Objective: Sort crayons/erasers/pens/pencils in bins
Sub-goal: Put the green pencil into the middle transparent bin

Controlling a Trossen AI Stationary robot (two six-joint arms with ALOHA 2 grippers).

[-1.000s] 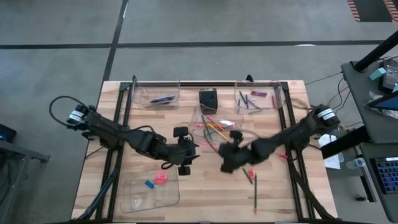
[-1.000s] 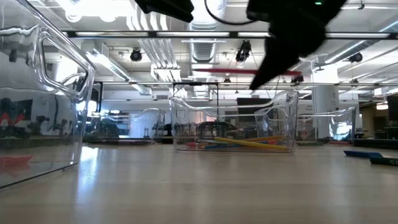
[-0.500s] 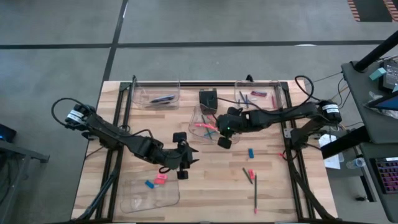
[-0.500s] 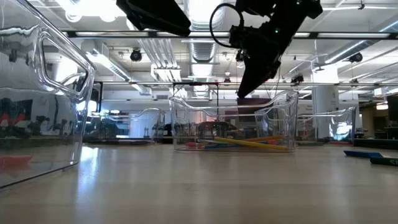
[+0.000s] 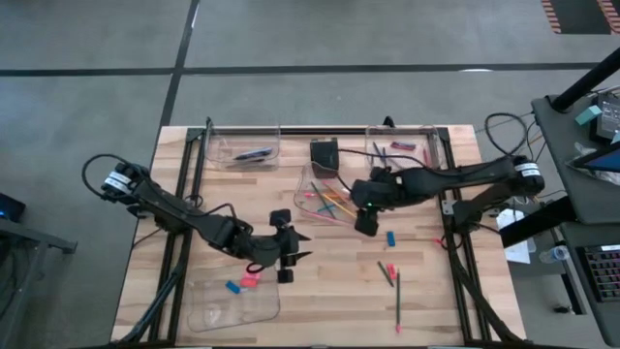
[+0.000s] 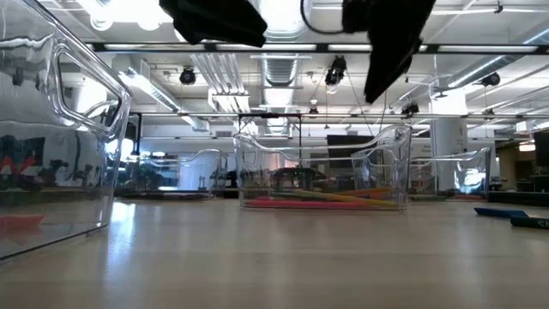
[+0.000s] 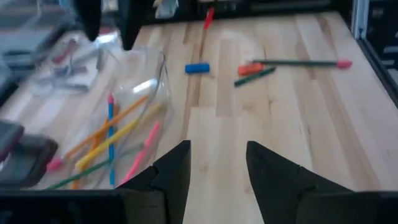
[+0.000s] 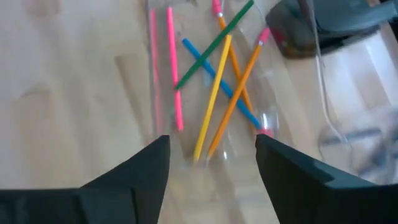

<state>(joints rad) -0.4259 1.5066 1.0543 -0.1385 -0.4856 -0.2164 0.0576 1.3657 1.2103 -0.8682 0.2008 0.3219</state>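
The pencils (image 8: 214, 93) (pink, blue, green, yellow, orange) lie in the clear middle bin (image 5: 312, 184). My right gripper (image 8: 211, 140) hangs open above that bin's right end (image 5: 360, 211), holding nothing. My left gripper (image 7: 217, 149) hovers open over bare table left of centre (image 5: 295, 249), also with nothing between its fingers. Loose on the table to the right lie a blue eraser (image 5: 390, 237), a red eraser (image 5: 391, 271), a short dark stick (image 5: 385, 274) and a long green pencil (image 5: 397, 305). A pen (image 5: 254, 153) lies in the far left bin, and crayons (image 5: 387, 155) in the far right bin.
A small black box (image 5: 325, 155) stands at the far edge between the two far bins. A near left bin (image 5: 208, 308) holds a blue eraser (image 5: 232, 287), with a pink eraser (image 5: 250, 279) at its far rim. Bare wood lies between the two grippers.
My right gripper has risen from the table's middle and swung toward the far edge to above the pencil bin. A pink stick now lies along the bin's bottom in the low view, where there was none before. My left gripper has sunk a little.
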